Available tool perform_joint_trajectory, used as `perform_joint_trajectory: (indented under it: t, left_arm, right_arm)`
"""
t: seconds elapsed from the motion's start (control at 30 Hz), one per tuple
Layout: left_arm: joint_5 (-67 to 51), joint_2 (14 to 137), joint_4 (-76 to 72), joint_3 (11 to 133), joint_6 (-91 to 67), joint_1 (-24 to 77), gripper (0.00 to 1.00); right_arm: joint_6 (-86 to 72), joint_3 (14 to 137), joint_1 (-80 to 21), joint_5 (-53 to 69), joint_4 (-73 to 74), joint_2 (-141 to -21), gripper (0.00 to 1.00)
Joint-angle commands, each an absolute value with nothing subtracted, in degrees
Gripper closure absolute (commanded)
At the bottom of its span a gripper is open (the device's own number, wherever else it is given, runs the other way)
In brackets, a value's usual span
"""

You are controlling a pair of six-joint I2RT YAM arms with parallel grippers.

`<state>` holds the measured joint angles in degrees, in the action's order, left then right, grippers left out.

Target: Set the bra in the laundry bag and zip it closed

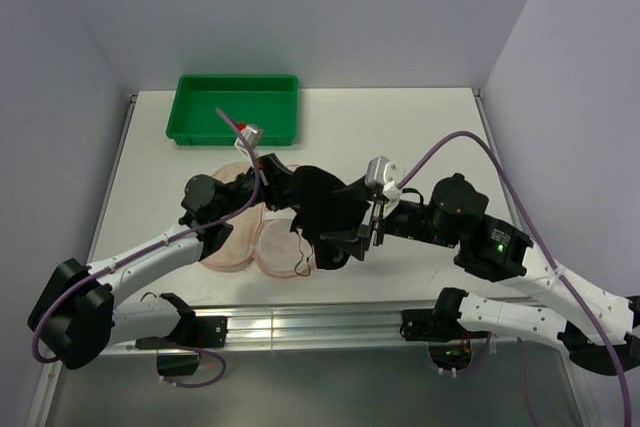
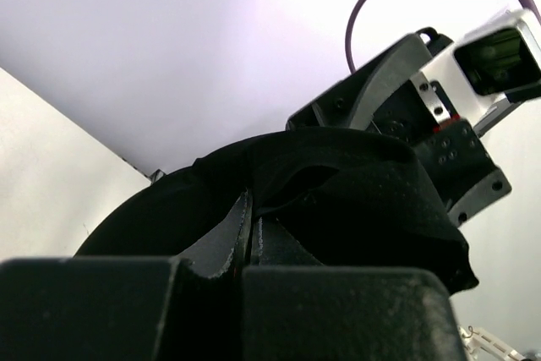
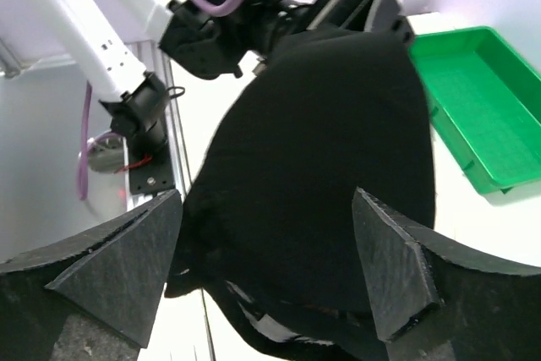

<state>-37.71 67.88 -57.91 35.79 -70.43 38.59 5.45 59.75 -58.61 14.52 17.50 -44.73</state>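
While our left claw (image 2: 251, 226) pinches the bra (image 1: 320, 209) up, it hangs between the open fingers (image 3: 389, 268) of our right claw (image 3: 266, 200).

Bright, even light comes from overhead; shadows on the table (image 1: 420, 137) are soft and faint. In the left wrist view the wall (image 2: 338, 6) glares white, and the bra (image 2: 355, 200) is nearly featureless black. The right wrist view is slightly blurred.

Black bra (image 1: 322, 202), pink bag (image 1: 278, 245), green tray (image 1: 240, 115)
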Motion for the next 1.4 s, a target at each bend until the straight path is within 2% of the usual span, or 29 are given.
perform_joint_trajectory:
  t: [0.0,0.27,0.43,0.63,0.67,0.73,0.8,0.9,0.93,0.97,1.03,1.07,1.13,1.17,1.2,1.23,1.27,1.33,1.37]
  left_arm:
    - [-38.67,67.32,-62.14,35.95,-71.54,38.5,1.0]
    - [-38.23,67.67,-61.34,35.51,-71.72,38.5,1.0]
    - [-38.58,67.41,-61.44,35.33,-71.54,38.5,1.0]
    - [-39.81,68.73,-61.61,35.51,-71.98,38.5,1.0]
    - [-39.9,68.99,-61.79,35.42,-72.07,38.5,1.0]
    - [-40.25,69.17,-62.22,35.16,-72.42,38.58,1.0]
    - [-40.43,69.17,-61.88,35.24,-72.16,38.67,1.0]
    - [-40.34,69.17,-61.09,35.33,-71.54,38.58,1.0]
    - [-40.43,69.26,-61.08,35.33,-71.46,38.67,1.0]
    - [-40.52,69.34,-60.91,35.25,-71.46,38.67,1.0]
    - [-40.69,69.52,-60.91,35.33,-71.28,38.67,1.0]
    - [-40.78,69.43,-60.65,35.33,-71.11,38.67,1.0]
    - [-40.69,68.91,-57.23,35.77,-68.57,38.67,1.0]
    - [-40.61,67.86,-55.04,36.21,-66.9,38.58,0.98]
    - [-40.0,66.89,-49.45,36.91,-65.23,38.41,0.88]
    - [-39.12,65.84,-45.57,37.35,-60.6,38.41,0.74]
    - [-36.41,63.31,-41.61,37.96,-58.12,38.41,0.42]
    - [-33.85,60.48,-31.53,39.72,-51.9,38.32,0.17]
    - [-31.14,57.42,-28.42,40.25,-49.85,38.23,0.13]
  right_arm:
    - [7.64,63.19,-61.6,10.92,19.59,-44.91,0.11]
    - [10.19,65.74,-68.73,-2.0,21.01,-48.77,0.06]
    - [11.86,66.88,-70.4,-11.76,19.95,-50.8,0.11]
    - [12.04,66.88,-71.1,-15.72,16.26,-51.77,0.21]
    - [11.95,66.97,-71.1,-17.39,15.91,-51.68,0.27]
    - [11.87,66.89,-71.19,-19.33,15.65,-51.59,0.28]
    - [11.6,66.8,-71.19,-20.47,15.47,-51.33,0.39]
    - [11.16,66.18,-71.28,-21.36,14.33,-50.71,0.46]
    - [10.81,66.27,-71.28,-21.53,14.33,-50.45,0.51]
    - [10.64,66.44,-71.28,-21.71,14.24,-50.36,0.63]
    - [10.02,66.71,-71.28,-21.71,14.33,-49.92,0.72]
    - [9.58,66.8,-71.19,-21.8,14.15,-49.66,0.82]
    - [8.45,67.76,-71.1,-21.71,14.85,-49.66,0.9]
    - [7.74,68.46,-71.1,-22.06,16.51,-50.18,0.95]
    - [6.86,69.51,-70.67,-22.41,18.0,-50.71,0.99]
    - [5.12,71.87,-70.23,-22.5,19.58,-51.32,1.0]
    - [4.4,73.03,-69.62,-21.28,22.73,-52.55,1.0]
    - [2.47,75.48,-66.73,-20.13,25.39,-53.78,1.0]
    - [1.76,76.02,-64.97,-18.13,27.49,-53.96,1.0]
